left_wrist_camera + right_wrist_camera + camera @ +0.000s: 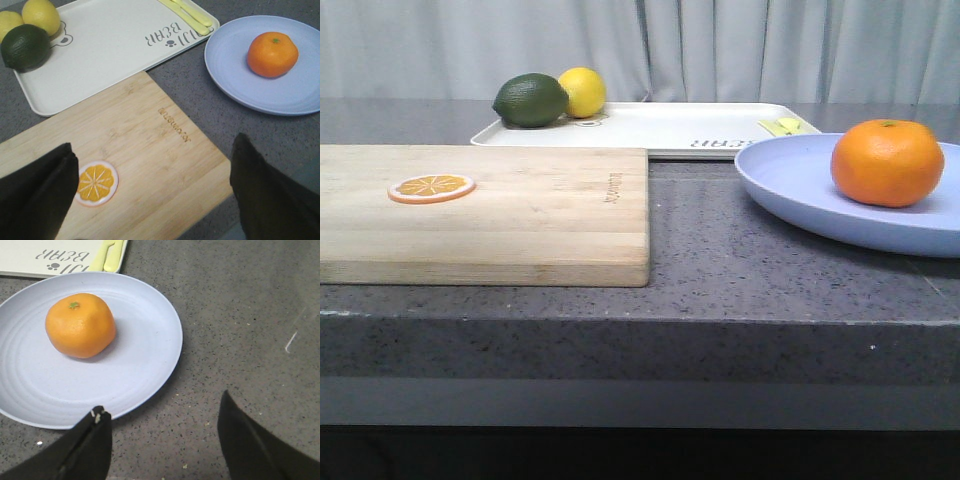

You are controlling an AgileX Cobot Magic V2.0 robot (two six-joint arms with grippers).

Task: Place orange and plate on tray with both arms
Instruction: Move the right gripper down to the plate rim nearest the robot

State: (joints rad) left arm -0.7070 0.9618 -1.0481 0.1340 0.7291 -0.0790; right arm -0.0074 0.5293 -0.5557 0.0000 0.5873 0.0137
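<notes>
Both grippers are spread wide and hold nothing: the left gripper (150, 195) is poised over a cutting board (145, 160) bearing an orange slice (96, 183), the right gripper (160, 440) just beside the plate (145, 340). The orange (80, 325) sits on the plate, near the tray (650, 125), where avocado (530, 100) and lemons (583, 91) lie; neither is yet grasped.

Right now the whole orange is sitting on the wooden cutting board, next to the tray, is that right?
Not quite. The orange sits on the lavender plate, next to the tray, as the front view shows. Only the flat orange slice lies on the cutting board.
</notes>
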